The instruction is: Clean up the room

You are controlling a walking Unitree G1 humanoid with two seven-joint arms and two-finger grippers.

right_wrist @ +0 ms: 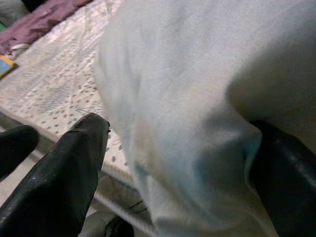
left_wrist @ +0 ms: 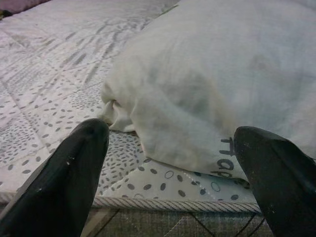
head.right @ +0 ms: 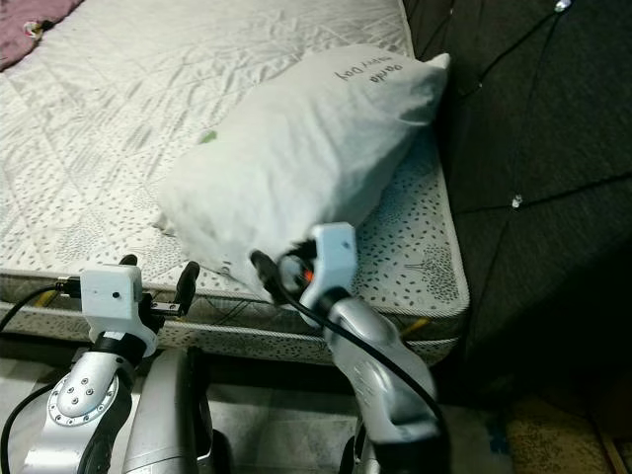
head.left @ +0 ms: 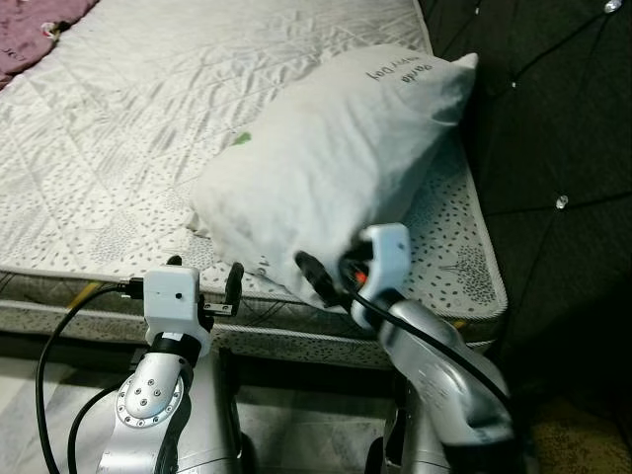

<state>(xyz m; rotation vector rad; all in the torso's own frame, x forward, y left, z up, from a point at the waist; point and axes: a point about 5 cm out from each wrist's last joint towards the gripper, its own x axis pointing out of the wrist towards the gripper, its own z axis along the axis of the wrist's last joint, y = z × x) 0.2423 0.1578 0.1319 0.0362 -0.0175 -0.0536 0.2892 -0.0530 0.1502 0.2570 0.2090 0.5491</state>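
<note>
A big white pillow [head.left: 326, 158] with printed lettering lies slantwise on the patterned white mattress [head.left: 109, 148], close to the headboard. My right gripper [head.left: 334, 275] is at the pillow's near lower corner, open, with the fabric bulging between its two black fingers [right_wrist: 74, 173]. My left gripper [head.left: 204, 279] hovers open at the mattress's front edge, just left of the pillow and apart from it; in the left wrist view the pillow [left_wrist: 207, 89] lies ahead of its fingertips [left_wrist: 74, 163].
A dark tufted headboard [head.left: 553, 148] runs along the right side of the bed. A purple cloth [head.left: 30, 35] lies at the far left corner of the mattress. The bed's piped front edge [left_wrist: 173, 203] sits right below both grippers.
</note>
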